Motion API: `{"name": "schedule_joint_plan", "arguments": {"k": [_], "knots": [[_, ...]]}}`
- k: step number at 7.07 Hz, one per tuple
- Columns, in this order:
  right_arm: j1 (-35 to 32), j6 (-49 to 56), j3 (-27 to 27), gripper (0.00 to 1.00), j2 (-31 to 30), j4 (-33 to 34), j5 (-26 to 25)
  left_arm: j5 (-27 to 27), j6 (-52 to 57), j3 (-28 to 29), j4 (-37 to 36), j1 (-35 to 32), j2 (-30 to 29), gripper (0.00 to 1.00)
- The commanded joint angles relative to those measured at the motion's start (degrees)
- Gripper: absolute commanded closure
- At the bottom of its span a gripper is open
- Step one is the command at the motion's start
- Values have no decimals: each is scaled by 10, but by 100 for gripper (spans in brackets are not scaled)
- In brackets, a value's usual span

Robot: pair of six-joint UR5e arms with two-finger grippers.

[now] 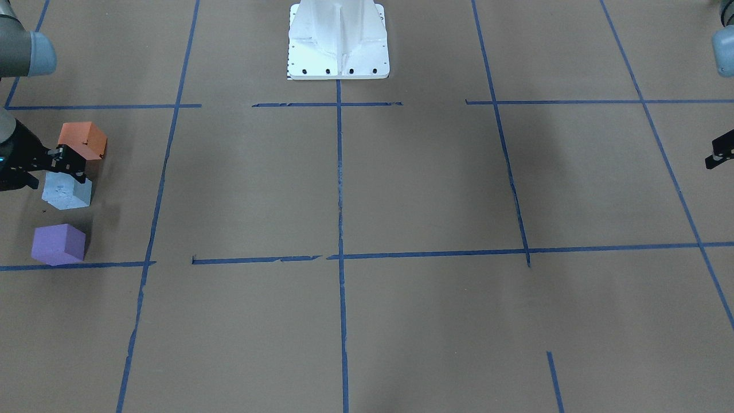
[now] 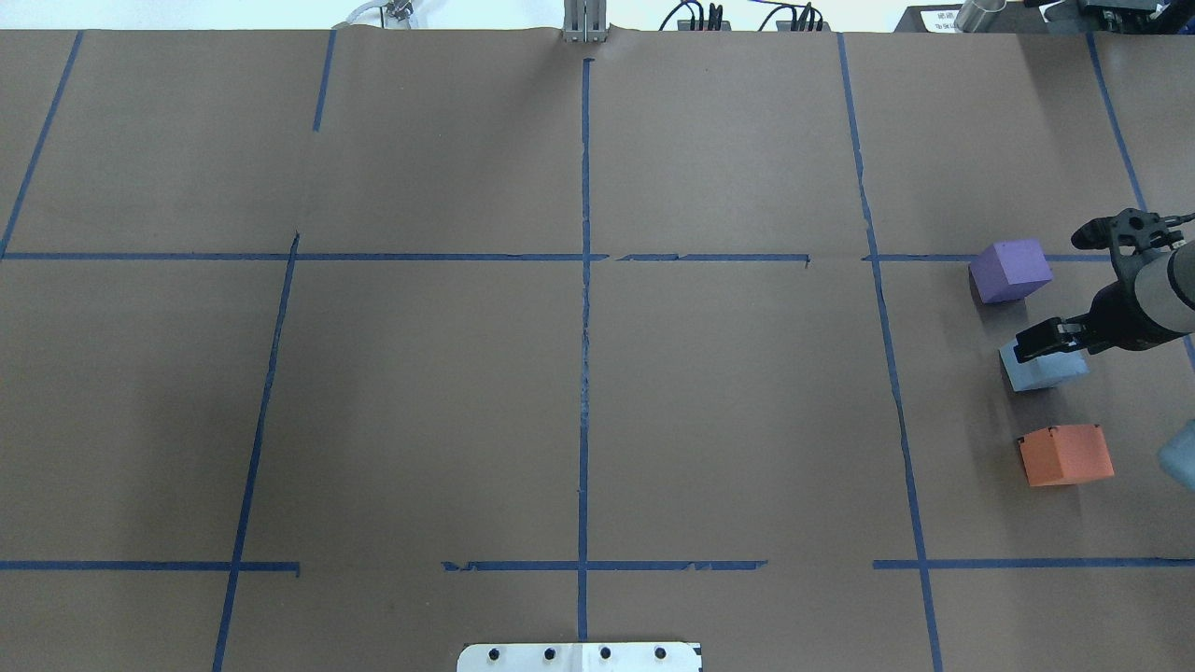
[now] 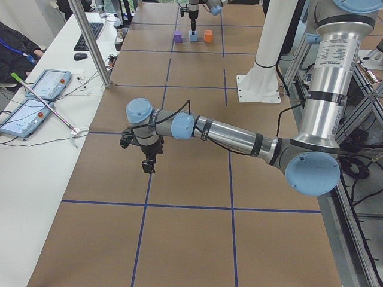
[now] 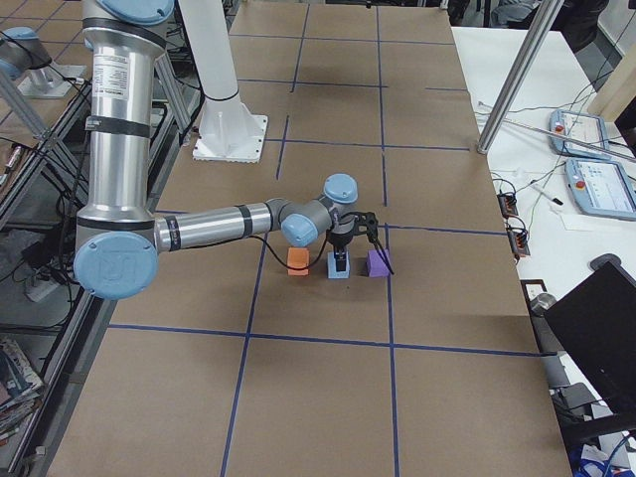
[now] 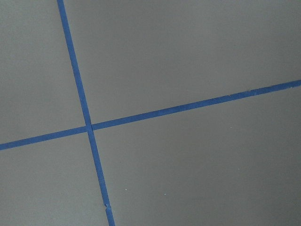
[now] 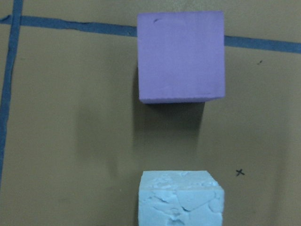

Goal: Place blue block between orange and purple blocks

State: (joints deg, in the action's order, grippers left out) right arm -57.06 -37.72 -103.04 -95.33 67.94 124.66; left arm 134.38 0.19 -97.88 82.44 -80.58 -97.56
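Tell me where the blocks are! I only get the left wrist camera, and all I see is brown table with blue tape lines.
Observer: All three sit in one row on the robot's right side of the table: orange block, blue block, purple block.
Operator: Is the blue one in the middle?
Observer: Yes. It rests between the other two, with a gap on each side.
Operator: Where's the other arm?
Observer: The right gripper is right at the blue block's top. It is open, not gripping.
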Motion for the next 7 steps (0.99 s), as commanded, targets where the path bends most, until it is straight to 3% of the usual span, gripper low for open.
{"name": "schedule_joint_plan", "arguments": {"k": [1, 3, 4, 5, 7], "knots": [[-112, 164, -61, 0, 4, 166, 32, 0, 2, 0, 0, 0, 0, 0], [-244, 406, -84, 0, 9, 330, 41, -2, 8, 0, 0, 0, 2, 0], [-309, 503, -76, 0, 1, 371, 74, -4, 42, 2, -1, -5, 6, 0], [-347, 564, -62, 0, -18, 395, 79, -5, 112, 16, -4, -33, 11, 0], [-356, 569, -51, 0, -41, 387, 95, -2, 130, 19, -9, -92, 45, 0]]}}
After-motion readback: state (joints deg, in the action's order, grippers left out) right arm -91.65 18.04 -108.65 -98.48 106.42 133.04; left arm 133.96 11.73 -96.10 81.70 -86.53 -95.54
